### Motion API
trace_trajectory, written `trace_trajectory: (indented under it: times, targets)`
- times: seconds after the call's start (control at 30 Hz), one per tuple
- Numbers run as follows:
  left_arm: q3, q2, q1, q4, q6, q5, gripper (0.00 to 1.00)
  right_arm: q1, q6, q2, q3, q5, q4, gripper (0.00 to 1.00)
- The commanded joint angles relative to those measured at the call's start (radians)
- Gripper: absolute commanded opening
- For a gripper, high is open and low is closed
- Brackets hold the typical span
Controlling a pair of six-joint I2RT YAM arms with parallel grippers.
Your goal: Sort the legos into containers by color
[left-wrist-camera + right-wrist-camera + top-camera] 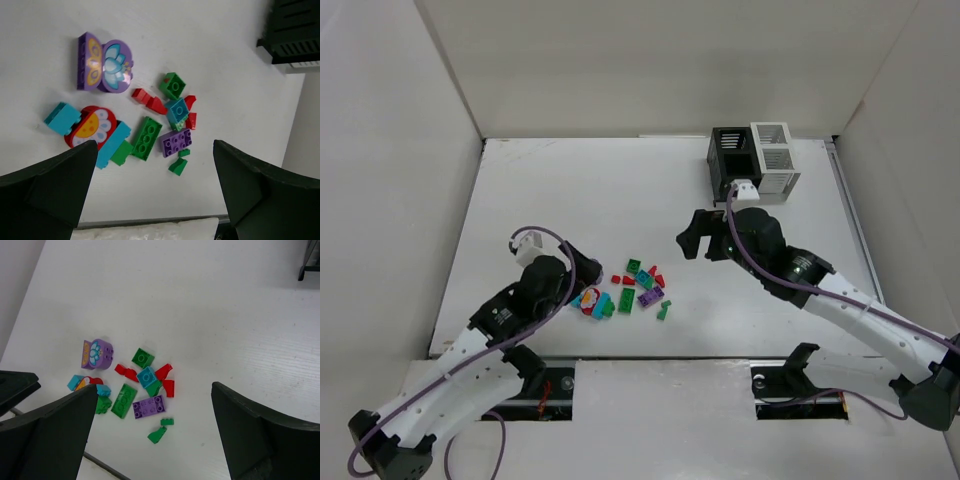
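Left gripper (586,270), jaws spread wide with nothing between them; right gripper (691,240), just the same, wide apart and empty, so nobody has a brick yet. All the legos (632,287) sit in one loose pile on the white table (570,190), and that pile is our marker. The left gripper hangs right at the pile's left edge, practically over it. From its wrist camera the long green brick (146,138) lies in the gap between the fingers, a purple brick (176,142) just beside it and a teal brick (177,110) just past that. The green brick's long axis runs away from the wrist with a slight lean to the right, so by my reckoning the fingers would close across its narrow width: a friendly line-up. The right gripper stands off beyond the pile's right side, between the pile and the containers (753,160), which sit well apart from the pile at the back right, black bin (728,158) and white bin (773,157) joined. So the left arm is nearer the pick, the right nearer the bins.
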Motion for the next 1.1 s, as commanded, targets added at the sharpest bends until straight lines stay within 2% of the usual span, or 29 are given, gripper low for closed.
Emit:
trace_trajectory:
  times: [0.0,0.13,0.3,0.47,0.6,0.8,0.93,1.07]
  targets:
    - [-0.002,0.020,0.003,-0.136,-0.201,-0.035,1.00,0.016,0.021,-0.006,-0.006,0.048,0.002,1.00]
    - [-0.077,0.020,0.003,-0.161,-0.380,-0.026,1.00,0.016,0.042,-0.006,-0.015,0.048,-0.007,1.00]
    - [-0.143,0.020,0.003,-0.118,-0.492,-0.016,1.00,0.016,0.052,0.012,-0.015,0.039,-0.029,1.00]
    - [-0.153,0.089,0.003,-0.192,-0.653,-0.036,1.00,0.016,0.070,0.023,-0.024,0.027,-0.049,1.00]
    - [-0.153,0.155,0.003,-0.137,-0.684,-0.045,1.00,0.016,0.070,0.033,-0.024,0.018,-0.058,1.00]
    - [-0.114,0.299,0.003,-0.161,-0.726,-0.055,0.99,0.016,0.079,0.042,-0.024,0.051,-0.093,1.00]
    - [-0.104,0.363,0.003,-0.170,-0.726,-0.055,0.98,0.016,0.079,0.042,-0.024,0.051,-0.093,1.00]
    - [-0.085,0.400,0.014,-0.108,-0.703,-0.055,0.95,0.016,0.079,0.052,-0.024,0.051,-0.093,1.00]
